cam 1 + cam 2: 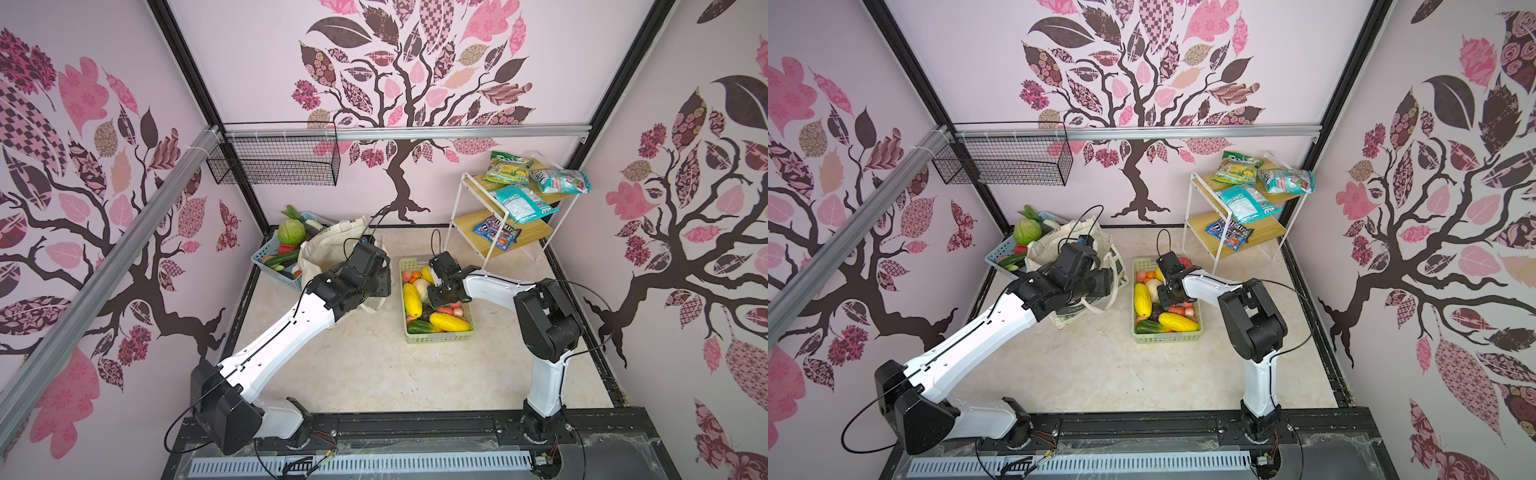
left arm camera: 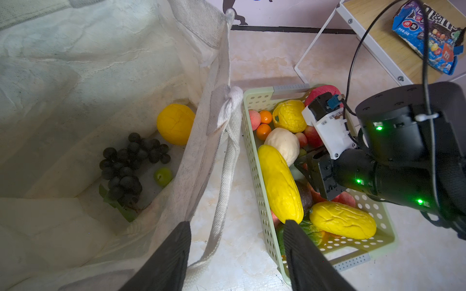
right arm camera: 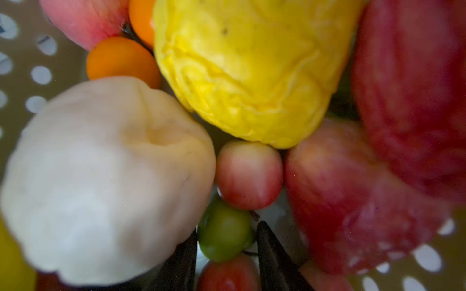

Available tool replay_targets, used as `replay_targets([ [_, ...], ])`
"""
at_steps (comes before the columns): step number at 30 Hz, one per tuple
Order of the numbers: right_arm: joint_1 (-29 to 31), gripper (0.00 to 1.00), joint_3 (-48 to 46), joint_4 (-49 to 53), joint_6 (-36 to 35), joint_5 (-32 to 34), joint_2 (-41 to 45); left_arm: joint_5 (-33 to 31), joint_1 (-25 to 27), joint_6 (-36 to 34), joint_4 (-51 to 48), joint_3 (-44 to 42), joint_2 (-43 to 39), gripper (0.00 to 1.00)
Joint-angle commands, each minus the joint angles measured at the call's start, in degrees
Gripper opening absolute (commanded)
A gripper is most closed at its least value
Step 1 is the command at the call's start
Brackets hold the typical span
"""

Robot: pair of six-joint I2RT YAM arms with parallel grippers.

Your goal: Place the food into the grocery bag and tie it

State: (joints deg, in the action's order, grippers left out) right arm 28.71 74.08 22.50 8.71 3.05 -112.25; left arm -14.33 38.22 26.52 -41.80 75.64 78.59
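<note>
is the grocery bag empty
No, a dark grape bunch, a yellow fruit and a small green fruit lie inside the grocery bag.

grape bunch (image 2: pixel 126 168) in grocery bag (image 2: pixel 75 75), fruit basket (image 1: pixel 440 337) to right

The right claw (image 3: pixel 227 254) straddles a small green fruit (image 3: pixel 224 231), dark tips close on either side. Crowding round: a white fruit (image 3: pixel 100 176), a wrinkled yellow fruit (image 3: pixel 247 75) and a red apple (image 3: pixel 340 196) in the perforated basket (image 3: pixel 24 54).

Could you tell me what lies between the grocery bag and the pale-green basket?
The loop handle of the grocery bag, lying on a narrow strip of tabletop beside the pale-green basket; the left wrist view shows it.
</note>
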Motion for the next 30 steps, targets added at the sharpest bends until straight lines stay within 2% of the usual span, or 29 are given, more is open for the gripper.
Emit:
replay_targets([
  [1, 0.0, 0.38, 1.8, -0.2, -0.4, 0.5, -2.3, -0.9, -0.3, -0.4, -0.1, 0.0, -0.6, 0.63],
  [3, 0.0, 0.34, 1.7, -0.2, -0.2, 0.4, -1.7, -1.0, -0.3, -0.4, -0.1, 0.0, -0.6, 0.63],
  [15, -0.3, 0.33, 1.3, -1.9, 2.0, 1.9, 8.5, -1.3, -0.4, -0.3, -0.2, -0.2, -0.7, 0.63],
  [27, -0.6, 0.34, 2.4, -1.5, 3.2, -0.7, 10.7, -1.4, -0.4, -0.3, -0.3, -0.5, -1.2, 0.63],
  [30, -0.6, 0.34, 3.0, -1.1, 3.6, -2.5, 11.9, 1.7, -0.4, -0.4, 0.2, 0.0, -0.9, 0.64],
])
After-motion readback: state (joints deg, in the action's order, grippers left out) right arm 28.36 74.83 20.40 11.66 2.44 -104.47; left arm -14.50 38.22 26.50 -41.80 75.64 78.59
